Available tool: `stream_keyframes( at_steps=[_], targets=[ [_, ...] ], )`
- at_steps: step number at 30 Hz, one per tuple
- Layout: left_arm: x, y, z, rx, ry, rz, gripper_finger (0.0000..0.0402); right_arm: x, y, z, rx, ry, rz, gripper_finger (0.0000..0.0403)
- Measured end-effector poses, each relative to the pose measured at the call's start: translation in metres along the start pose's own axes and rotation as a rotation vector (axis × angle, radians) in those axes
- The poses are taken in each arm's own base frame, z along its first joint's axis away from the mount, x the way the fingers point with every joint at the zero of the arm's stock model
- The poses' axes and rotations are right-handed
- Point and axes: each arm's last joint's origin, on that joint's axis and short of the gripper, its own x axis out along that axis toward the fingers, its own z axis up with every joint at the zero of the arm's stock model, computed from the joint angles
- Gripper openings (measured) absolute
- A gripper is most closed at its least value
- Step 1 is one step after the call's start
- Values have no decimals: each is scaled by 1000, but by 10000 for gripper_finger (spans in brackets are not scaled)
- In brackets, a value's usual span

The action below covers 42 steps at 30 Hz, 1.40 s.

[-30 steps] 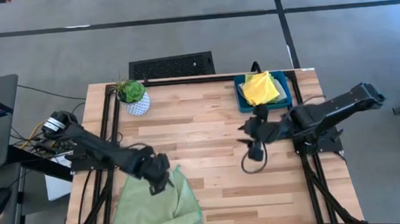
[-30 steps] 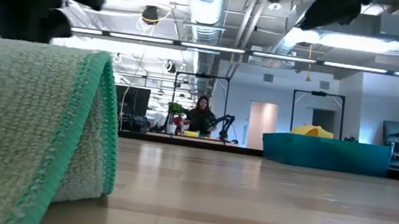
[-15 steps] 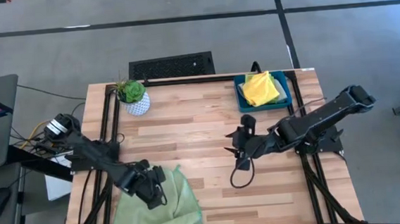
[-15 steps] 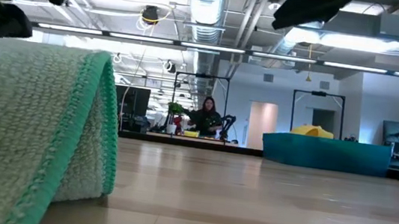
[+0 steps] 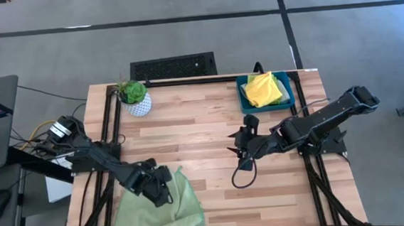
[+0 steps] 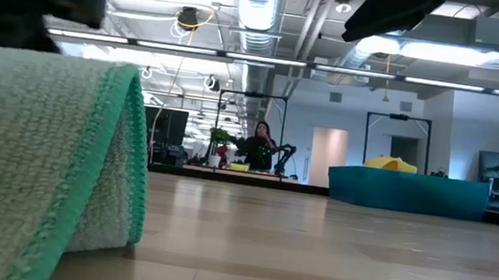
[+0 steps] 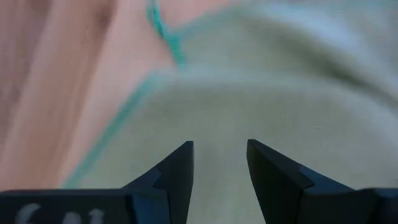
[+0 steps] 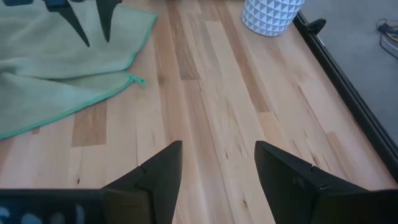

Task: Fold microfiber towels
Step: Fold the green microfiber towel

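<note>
The bench (image 5: 211, 137) is mostly bare wood, and the work sits at its near left corner. That is where the big pale green towel (image 5: 162, 212) lies, rumpled and partly doubled over itself, its teal-stitched hem showing as a raised fold in the low view and one corner pointing out toward the middle of the bench in the right wrist view. At the far right corner the teal tray (image 5: 247, 99) holds a yellow towel (image 5: 263, 89), already bundled; I can make out a pale green cloth under and beside it.

My left gripper (image 5: 159, 191) hangs over the towel's far edge, fingers spread with nothing between them — the left wrist view shows only cloth and hem past the tips. My right gripper (image 5: 241, 147) waits over bare wood near the middle, well apart from the towel, also spread and empty.

I judge the step in hand to be taking hold of this towel to straighten and fold it. To do it well I would aim for the hem itself rather than the loose middle, come down until the tips meet the bench, and pinch one layer only, since the doubled part could drag a second layer along. I would bring the right gripper to the pointed corner so both ends lift together — a one-sided pull will likely skew the fold.
</note>
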Motion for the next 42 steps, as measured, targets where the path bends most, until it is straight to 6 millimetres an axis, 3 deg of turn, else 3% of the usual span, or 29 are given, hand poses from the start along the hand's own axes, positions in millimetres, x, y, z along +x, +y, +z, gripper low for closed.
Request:
stream_keyframes(
  at_steps=[3, 10, 18, 25, 34, 42],
  targets=[
    [0, 5, 15, 42, -92, 32, 142, 0, 0, -1, -3, 5, -1, 225],
    [6, 12, 51, 189, -181, -86, 142, 0, 1, -1, -5, 6, 3, 225],
    [13, 17, 56, 274, -142, -97, 142, 0, 1, -1, -5, 7, 8, 225],
    [40, 9, 54, 361, -90, -131, 142, 0, 2, -1, -5, 18, 55, 225],
    [54, 11, 55, 377, -40, -151, 142, -1, 3, -1, -6, 17, 57, 225],
    [66, 28, 76, 451, -80, -160, 142, -1, 3, -1, -6, 17, 57, 225]
  ],
)
